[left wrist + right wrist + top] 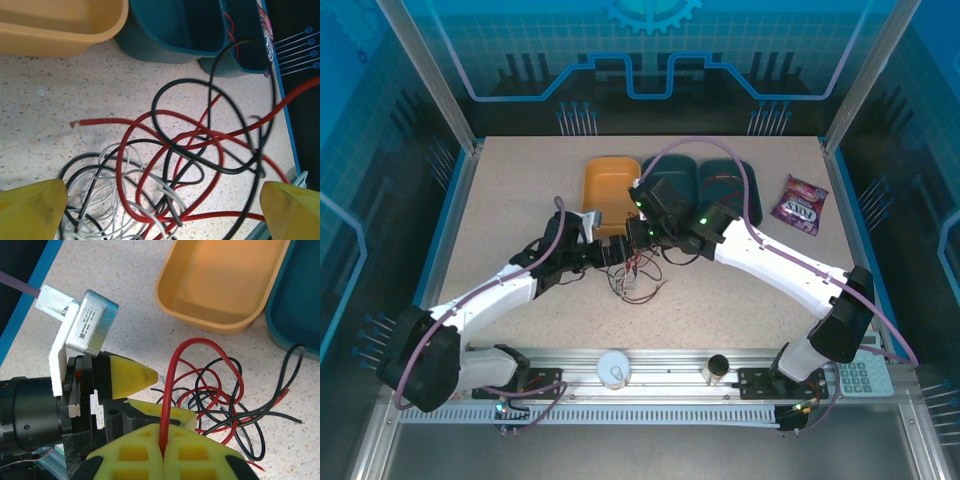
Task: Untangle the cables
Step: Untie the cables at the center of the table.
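Right pincer (163,452) is clamped shut on the red cable (172,370), which arcs up out of its closed tips and drops back among the other strands just ahead (my guess: lifting it so it slides free of the crossings). Left pincer (161,207) is spread fully wide, holding nothing, hanging directly over the knot, likely ready to pin or grab a second strand. Black cable (165,97) loops cross the red between and ahead of its tips; white cable (107,200) is bunched beside one tip, lying on the counter (75,85).
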